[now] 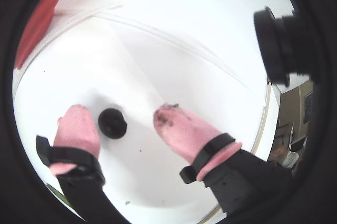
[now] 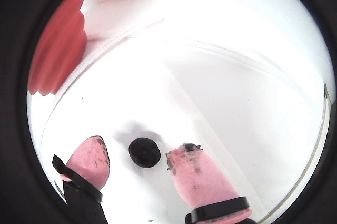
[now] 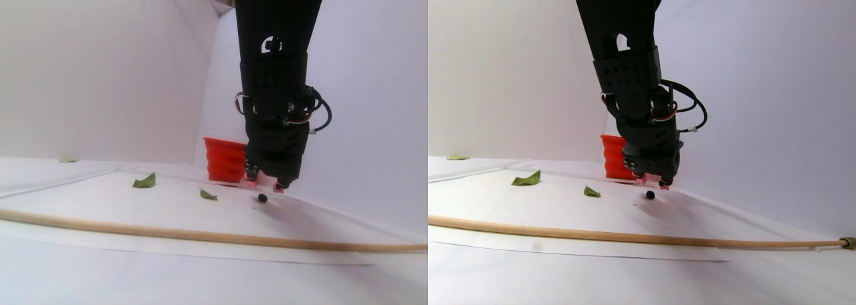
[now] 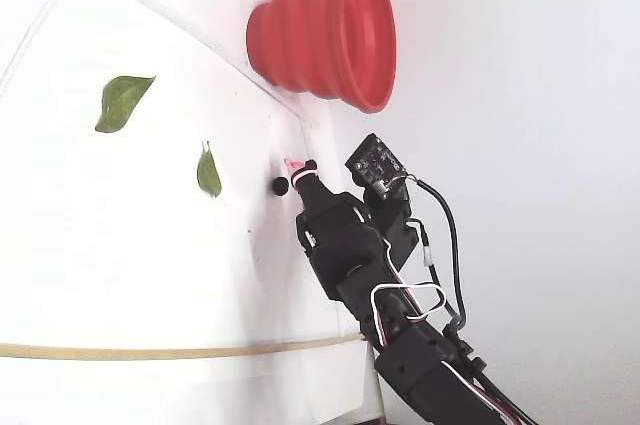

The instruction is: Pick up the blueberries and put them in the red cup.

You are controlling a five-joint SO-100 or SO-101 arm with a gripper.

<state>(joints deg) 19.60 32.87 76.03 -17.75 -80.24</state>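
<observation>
The black arm reaches steeply down, its gripper (image 1: 118,116) low over the surface with the pink-tipped fingers (image 2: 197,176) spread apart

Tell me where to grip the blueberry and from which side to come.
Pinch the blueberry across its middle, coming straight down from above. It is a small round ball lying on the flat white sheet, and the open gripper already straddles it, a pink finger on each side, neither one touching it.

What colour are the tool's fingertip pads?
Pink, smudged dark at the tips; clearest in a wrist view, either side of the blueberry.
</observation>
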